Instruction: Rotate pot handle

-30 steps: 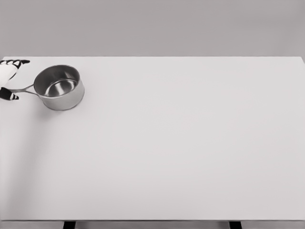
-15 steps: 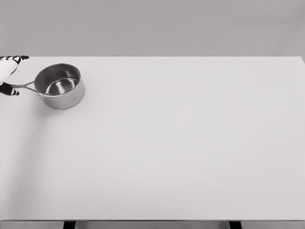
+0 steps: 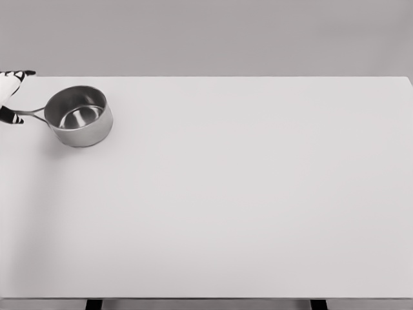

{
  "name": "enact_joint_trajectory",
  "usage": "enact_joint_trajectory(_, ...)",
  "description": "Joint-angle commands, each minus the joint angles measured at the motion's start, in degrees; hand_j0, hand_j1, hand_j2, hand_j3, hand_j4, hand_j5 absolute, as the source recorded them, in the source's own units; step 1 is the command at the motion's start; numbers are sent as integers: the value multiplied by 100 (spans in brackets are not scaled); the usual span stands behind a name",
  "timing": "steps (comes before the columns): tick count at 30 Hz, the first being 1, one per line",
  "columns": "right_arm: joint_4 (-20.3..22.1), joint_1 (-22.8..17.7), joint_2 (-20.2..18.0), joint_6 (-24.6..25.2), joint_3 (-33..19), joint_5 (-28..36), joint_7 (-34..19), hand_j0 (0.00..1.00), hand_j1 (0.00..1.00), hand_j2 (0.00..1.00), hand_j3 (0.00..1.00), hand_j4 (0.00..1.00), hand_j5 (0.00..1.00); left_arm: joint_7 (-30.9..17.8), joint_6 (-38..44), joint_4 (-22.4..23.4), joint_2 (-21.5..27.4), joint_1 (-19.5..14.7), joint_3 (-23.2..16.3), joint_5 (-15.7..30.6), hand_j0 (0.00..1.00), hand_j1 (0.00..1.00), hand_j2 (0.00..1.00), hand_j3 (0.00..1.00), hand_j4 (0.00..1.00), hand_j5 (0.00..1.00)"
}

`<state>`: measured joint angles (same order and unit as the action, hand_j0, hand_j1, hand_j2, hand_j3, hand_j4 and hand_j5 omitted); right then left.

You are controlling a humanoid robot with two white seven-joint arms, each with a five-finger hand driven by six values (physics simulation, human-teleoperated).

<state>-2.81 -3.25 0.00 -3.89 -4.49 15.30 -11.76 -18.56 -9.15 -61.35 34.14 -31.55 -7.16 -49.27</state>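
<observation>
Leftward, pot handle (image 3: 31, 113) (long axis sideways)

You see only a sliver of the left hand (image 3: 8, 97) at the picture's left edge. Its shell is white and smooth, with a rounded form. The fingers (image 3: 24, 73) end in black tips, and black bands alternate with white along them, giving a striped look. You can make out no cables, screws or lettering on what shows; the rest is cut off by the frame.
</observation>
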Motion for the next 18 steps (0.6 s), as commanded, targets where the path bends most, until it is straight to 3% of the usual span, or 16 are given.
enact_joint_trajectory(1,0,0,0,2,0,-1,-1,100,100,100,100,100,100,19,1,88,5,0,-49,5,100,100,100,100,100,100)
enact_joint_trajectory(18,0,0,0,-7,0,-1,-1,100,100,100,100,100,100,28,-51,88,40,-27,-75,93,100,100,100,100,100,100)
